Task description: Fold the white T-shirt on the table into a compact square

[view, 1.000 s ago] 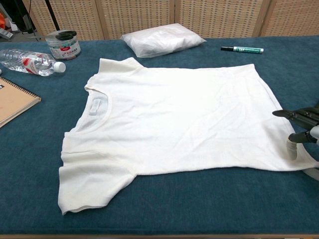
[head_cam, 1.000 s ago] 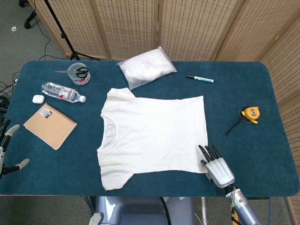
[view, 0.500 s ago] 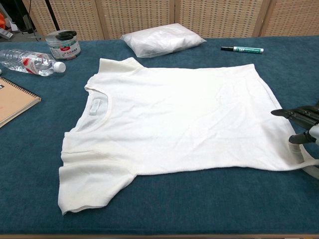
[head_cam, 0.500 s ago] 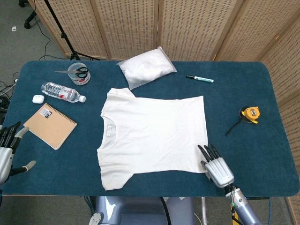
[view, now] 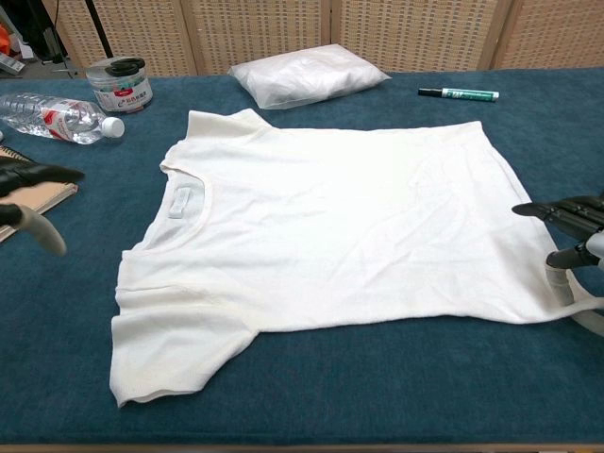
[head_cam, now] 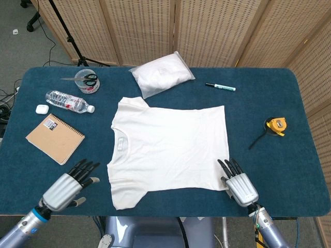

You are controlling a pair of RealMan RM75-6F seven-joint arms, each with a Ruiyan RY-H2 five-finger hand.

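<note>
The left hand (head_cam: pixel 70 182) has come in from the counter's left edge, where a second ago only its fingers showed, and now sits over the blue counter (head_cam: pixel 289 103) just left of the T-shirt's near sleeve, fingers apart and extended toward the shirt, holding nothing; in the chest view it appears blurred at the left border, near the notebook (head_cam: pixel 55 138). The right hand (head_cam: pixel 237 181) has barely shifted: it lies at the near right corner of the white T-shirt (head_cam: pixel 168 147), its dark fingers spread and pointing away from the robot, their tips at the hem edge, pinching the hem corner between thumb and finger. The T-shirt itself is unchanged, spread flat and unfolded in the middle of the counter, collar to the robot's left and hem to its right. Around it the other things stay where they were: a bagged white packet (head_cam: pixel 161 74) just beyond the far sleeve, a marker (head_cam: pixel 220 87) to the far right of it, a tape measure (head_cam: pixel 275 126) well to the right, a water bottle (head_cam: pixel 69 102), an earbud case (head_cam: pixel 41 109), and scissors (head_cam: pixel 83 79) lying across a clear plastic jar at the far left.
</note>
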